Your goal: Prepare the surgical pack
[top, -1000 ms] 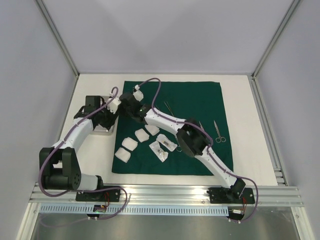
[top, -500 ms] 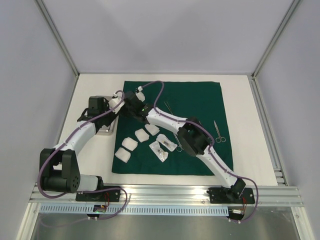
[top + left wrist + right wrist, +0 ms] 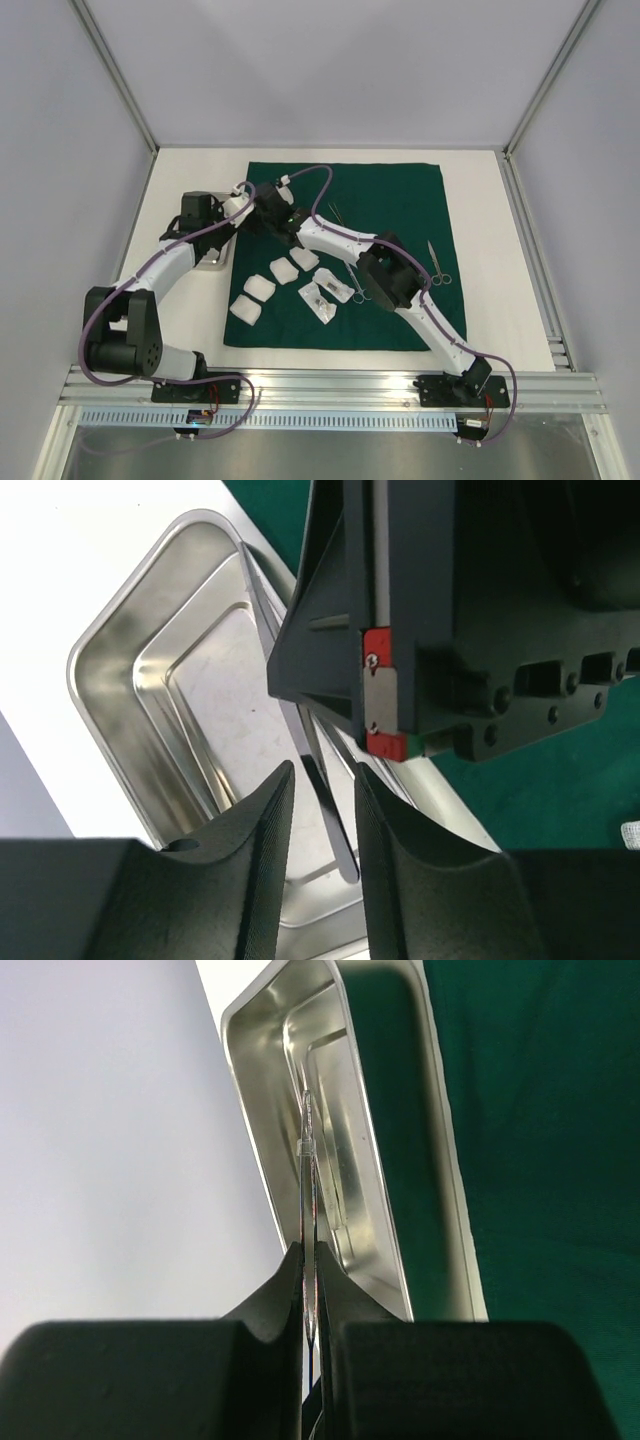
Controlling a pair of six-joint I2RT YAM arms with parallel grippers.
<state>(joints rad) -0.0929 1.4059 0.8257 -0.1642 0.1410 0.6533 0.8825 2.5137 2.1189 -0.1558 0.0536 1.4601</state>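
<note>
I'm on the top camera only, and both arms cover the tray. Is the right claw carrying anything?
Observer: Yes. The right wrist view shows the right claw shut on a slim metal instrument, seen edge-on, over the steel tray.
Operator: Does the left claw have hold of it too?
Observer: No. In the left wrist view the left claw is open. Its fingers sit either side of the instrument's end without pinching it.
Operator: Anything lying in the tray?
Observer: The part of the floor that shows has slim metal instruments on it. The right claw's body hides the rest.
</note>
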